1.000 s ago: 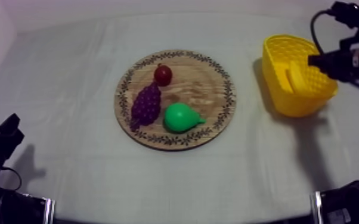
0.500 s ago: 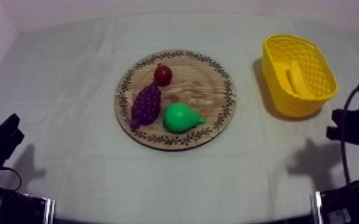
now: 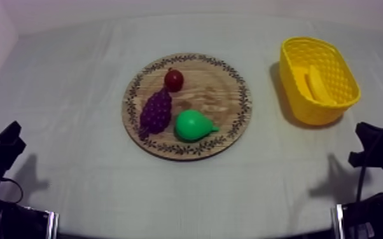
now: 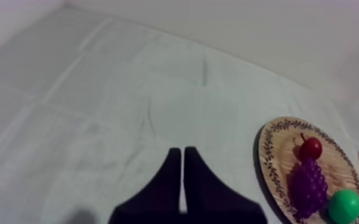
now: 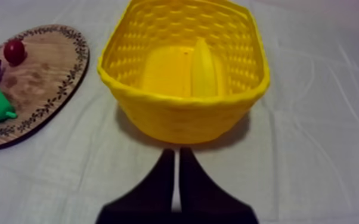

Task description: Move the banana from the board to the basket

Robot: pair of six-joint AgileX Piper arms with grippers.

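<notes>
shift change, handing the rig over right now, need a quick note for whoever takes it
Left tool: shut on nothing, over bare cloth, apart from the wooden board.
Right tool: shut on nothing, over the cloth in front of the yellow basket, apart from it.
The banana lies inside the basket.
The board holds the grapes, pear and small red fruit.
Done: banana off the board and in the basket.
Left: nothing visible for this job.

Left claw [image 4: 182,150] and right claw [image 5: 176,150]: black, two flat tapering fingers [image 4: 204,192], apparently matt.
</notes>
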